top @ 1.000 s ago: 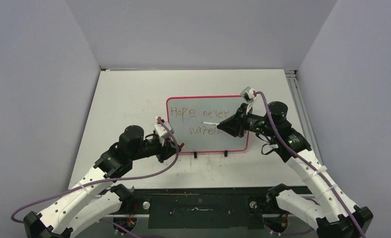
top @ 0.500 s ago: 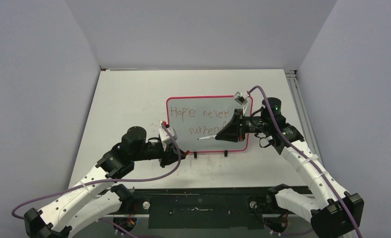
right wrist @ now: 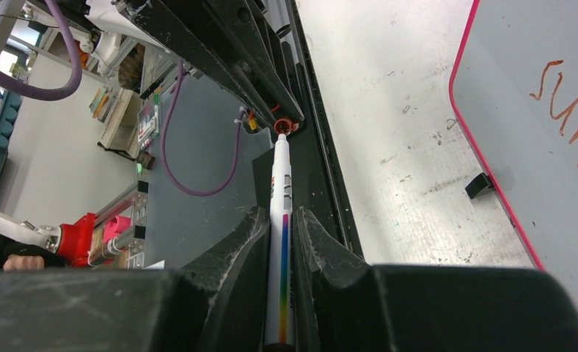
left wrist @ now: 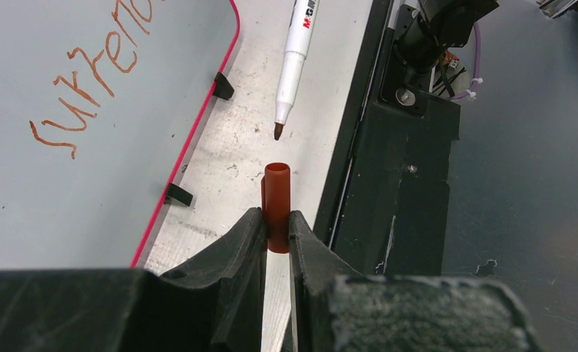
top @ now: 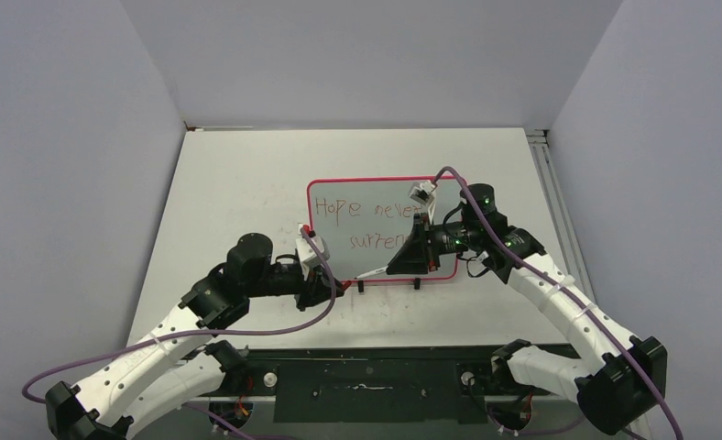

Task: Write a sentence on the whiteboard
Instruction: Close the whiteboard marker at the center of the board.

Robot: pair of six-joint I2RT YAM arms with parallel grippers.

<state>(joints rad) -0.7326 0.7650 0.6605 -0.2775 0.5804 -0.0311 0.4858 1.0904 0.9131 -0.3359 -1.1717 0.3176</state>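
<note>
1. The small white whiteboard with a thin pink-red frame (top: 334,234) stood on the pale table (top: 238,183), between the two arms. It looked light and stiff, so a push could slide it.
2. The shaky red-brown sentence (top: 346,209) began "Hope never". Fresh ink would likely smear.
3. The right gripper (right wrist: 280,214) was squeezed tight on the thin white marker pen (right wrist: 279,172). The pen looked smooth and slippy.
4. The left gripper (left wrist: 275,218) pinched the little red-brown plastic cap (left wrist: 276,187) low down. The cap was empty, with the pen tip close to its mouth but not in it.
</note>
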